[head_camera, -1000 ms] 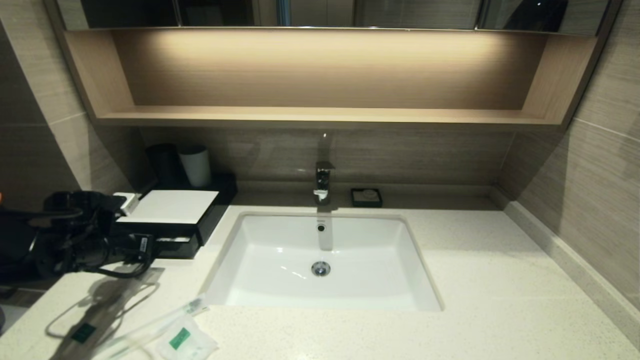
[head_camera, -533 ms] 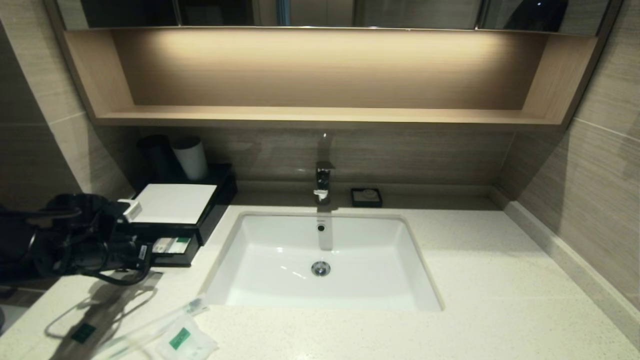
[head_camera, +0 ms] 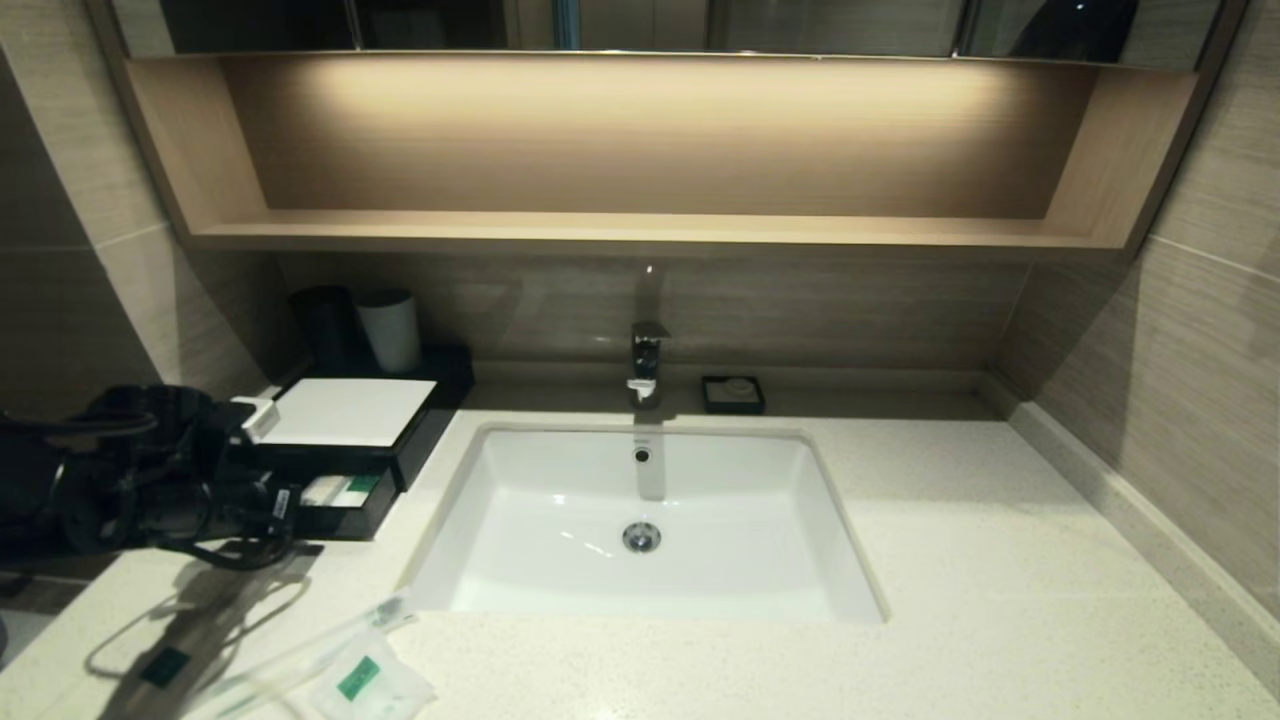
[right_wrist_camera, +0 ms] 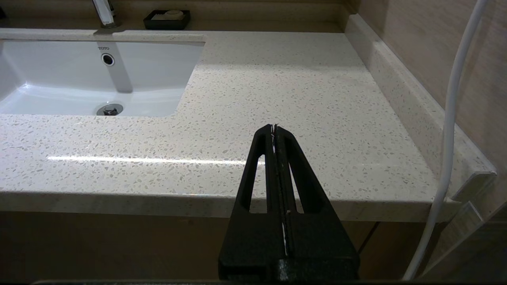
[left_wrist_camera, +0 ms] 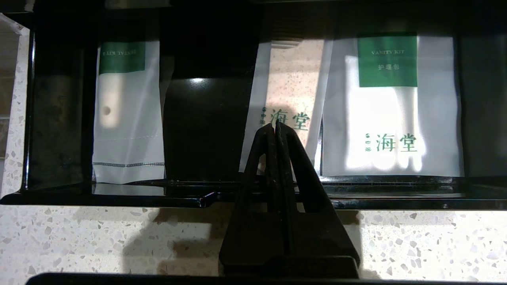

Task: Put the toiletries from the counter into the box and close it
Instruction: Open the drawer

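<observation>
Toiletries (head_camera: 330, 665) are lying on the counter (head_camera: 1000, 560); left gripper (left_wrist_camera: 276, 126), pinched shut and empty, is facing the box's (head_camera: 345, 440) open drawer (left_wrist_camera: 119, 196); next, fetching.

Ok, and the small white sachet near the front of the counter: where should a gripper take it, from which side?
Probably at its right edge, coming down from above. The sachet lies flat on the counter, so only a rim can be pinched; a wrapped stick lies close along its left side, while the right side has bare stone.
</observation>
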You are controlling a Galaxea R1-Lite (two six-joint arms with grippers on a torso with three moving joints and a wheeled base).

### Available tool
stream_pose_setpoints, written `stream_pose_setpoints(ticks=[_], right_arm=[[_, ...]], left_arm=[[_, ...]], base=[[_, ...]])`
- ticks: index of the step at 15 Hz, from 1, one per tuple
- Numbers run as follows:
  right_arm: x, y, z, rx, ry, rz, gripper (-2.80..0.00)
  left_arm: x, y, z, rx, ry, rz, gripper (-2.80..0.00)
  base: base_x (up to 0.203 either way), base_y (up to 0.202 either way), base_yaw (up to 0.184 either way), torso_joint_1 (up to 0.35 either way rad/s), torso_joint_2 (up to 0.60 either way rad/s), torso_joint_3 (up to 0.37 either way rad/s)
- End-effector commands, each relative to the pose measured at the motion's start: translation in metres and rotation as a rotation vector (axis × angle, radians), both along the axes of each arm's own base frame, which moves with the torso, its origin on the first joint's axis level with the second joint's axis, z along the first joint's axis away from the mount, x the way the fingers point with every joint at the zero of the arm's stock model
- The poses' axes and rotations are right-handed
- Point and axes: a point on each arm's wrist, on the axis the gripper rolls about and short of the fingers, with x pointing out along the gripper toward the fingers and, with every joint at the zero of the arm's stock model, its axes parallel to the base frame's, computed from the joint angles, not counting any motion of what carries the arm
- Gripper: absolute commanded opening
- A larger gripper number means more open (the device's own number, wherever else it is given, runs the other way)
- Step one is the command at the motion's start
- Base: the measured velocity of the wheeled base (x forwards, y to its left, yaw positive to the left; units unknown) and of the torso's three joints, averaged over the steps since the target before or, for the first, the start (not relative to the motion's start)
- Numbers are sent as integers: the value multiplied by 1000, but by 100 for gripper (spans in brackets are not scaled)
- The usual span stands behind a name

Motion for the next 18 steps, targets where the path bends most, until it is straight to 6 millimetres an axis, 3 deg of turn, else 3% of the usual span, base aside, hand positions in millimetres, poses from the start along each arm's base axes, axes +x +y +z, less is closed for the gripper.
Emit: stream_pose_setpoints(ticks=[1,18], right_arm=[[0,0,0,1,-1,0,-280],[0,0,0,1,-1,0,-280]], left_arm=[[-1,0,5,5,-18,1,-280],[-17,-2,30,56,62,-8,-280]], base=[[0,0,0,0,0,0],[0,0,0,0,0,0]])
